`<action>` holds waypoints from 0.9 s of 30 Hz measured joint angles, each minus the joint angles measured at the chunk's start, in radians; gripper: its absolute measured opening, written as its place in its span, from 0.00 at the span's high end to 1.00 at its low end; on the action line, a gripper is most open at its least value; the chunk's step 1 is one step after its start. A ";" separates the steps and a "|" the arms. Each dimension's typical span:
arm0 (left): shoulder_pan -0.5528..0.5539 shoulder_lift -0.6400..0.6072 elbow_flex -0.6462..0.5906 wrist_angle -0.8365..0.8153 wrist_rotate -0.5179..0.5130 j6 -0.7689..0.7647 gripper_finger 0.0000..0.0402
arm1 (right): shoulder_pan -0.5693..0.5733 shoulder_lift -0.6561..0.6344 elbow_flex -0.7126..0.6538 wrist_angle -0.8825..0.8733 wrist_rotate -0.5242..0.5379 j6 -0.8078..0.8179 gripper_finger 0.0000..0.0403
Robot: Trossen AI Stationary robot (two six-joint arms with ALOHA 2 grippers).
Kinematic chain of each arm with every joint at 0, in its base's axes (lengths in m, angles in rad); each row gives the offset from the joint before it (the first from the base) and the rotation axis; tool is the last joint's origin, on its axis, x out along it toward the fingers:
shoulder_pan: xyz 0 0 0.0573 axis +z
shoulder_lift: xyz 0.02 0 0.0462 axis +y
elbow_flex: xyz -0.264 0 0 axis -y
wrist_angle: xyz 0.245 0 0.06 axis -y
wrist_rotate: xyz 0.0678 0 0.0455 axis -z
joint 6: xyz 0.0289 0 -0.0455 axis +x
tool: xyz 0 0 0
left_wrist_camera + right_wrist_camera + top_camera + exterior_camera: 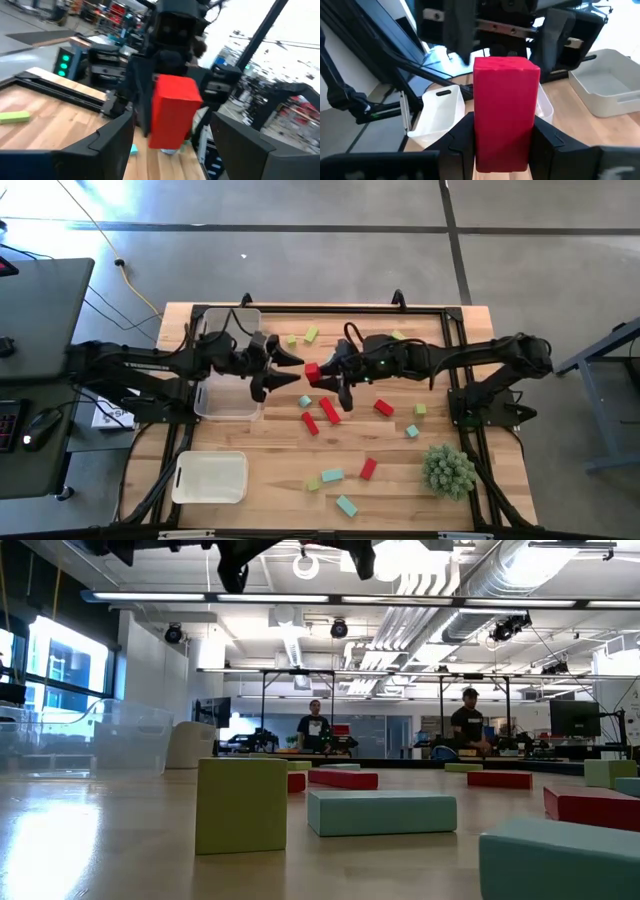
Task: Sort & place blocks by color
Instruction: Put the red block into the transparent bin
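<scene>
High view: the right gripper [322, 375] pinches a red block [313, 373] above mid-table, facing the left gripper [285, 370], whose fingers stand spread just beside it; a clear bin [226, 402] lies under the left arm, a second bin [210, 478] sits nearer the front edge, and loose blocks in red, teal and yellow-green are scattered over the table [260, 442] (a spiky green plant ball [448, 470] sits at the right front and is no part of the sort). Low view: both grippers hang at the upper edge, well clear of the blocks resting on the wood. Left wrist view: the red block [172, 112] stands upright between the left arm's own parted fingers [102, 140], not yet touched. Right wrist view: the red block [504, 107] is clamped between the right fingers [462, 137], with the bins beyond. The step in hand appears to be a hand-over; next, the left gripper would need to close on the block before the right lets go.
</scene>
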 joint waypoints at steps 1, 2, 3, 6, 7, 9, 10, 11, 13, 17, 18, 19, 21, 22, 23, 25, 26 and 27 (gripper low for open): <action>-0.001 0.009 0.000 0.015 0.000 0.001 0.38 | 0.000 0.003 0.000 -0.001 -0.001 0.006 0.73; -0.001 0.017 0.000 0.029 0.002 0.001 0.38 | -0.001 0.005 0.000 -0.007 -0.001 0.012 0.73; -0.001 0.026 0.000 0.044 0.003 0.001 0.38 | -0.001 0.009 0.000 -0.004 -0.001 0.013 0.73; 0.000 0.052 0.000 0.058 0.002 0.001 0.38 | -0.002 0.012 0.000 0.000 0.008 0.020 0.73; 0.000 0.060 0.000 0.066 0.001 0.000 0.38 | -0.002 0.012 0.000 0.001 0.018 0.024 0.73; 0.000 0.075 0.000 0.083 0.001 0.001 0.38 | -0.003 0.015 0.000 0.003 0.031 0.045 0.73; 0.000 0.084 0.000 0.098 0.001 0.000 0.38 | -0.004 0.016 0.000 0.002 0.041 0.048 0.73; 0.000 0.093 0.000 0.115 0.000 0.000 0.38 | -0.005 0.016 0.000 0.002 0.045 0.052 0.73; 0.000 0.106 0.000 0.139 -0.002 0.001 0.38 | -0.007 0.016 0.000 0.003 0.049 0.068 0.73; 0.000 0.124 0.000 0.174 -0.016 0.026 0.38 | -0.013 0.018 0.000 0.004 0.049 0.074 0.73; 0.000 0.124 0.000 0.172 -0.016 0.035 0.38 | -0.014 0.018 0.000 0.008 0.049 0.081 0.73; 0.000 0.124 0.000 0.175 -0.016 0.045 0.38 | -0.017 0.018 0.000 0.009 0.049 0.091 0.73; 0.000 0.130 0.000 0.179 -0.016 0.064 0.39 | -0.020 0.018 0.000 0.009 0.049 0.098 0.73; 0.000 0.132 0.000 0.174 -0.016 0.071 0.40 | -0.020 0.018 0.000 0.009 0.049 0.098 0.73; 0.001 0.132 0.000 0.173 -0.018 0.079 0.41 | -0.020 0.018 0.000 0.009 0.049 0.098 0.73; 0.002 0.131 0.000 0.177 -0.019 0.098 0.44 | -0.020 0.018 0.000 0.010 0.050 0.098 0.73; 0.003 0.132 0.000 0.177 -0.021 0.108 0.45 | -0.020 0.018 0.000 0.009 0.050 0.099 0.73; 0.003 0.135 0.000 0.178 -0.025 0.117 0.47 | -0.020 0.018 0.000 0.009 0.050 0.101 0.73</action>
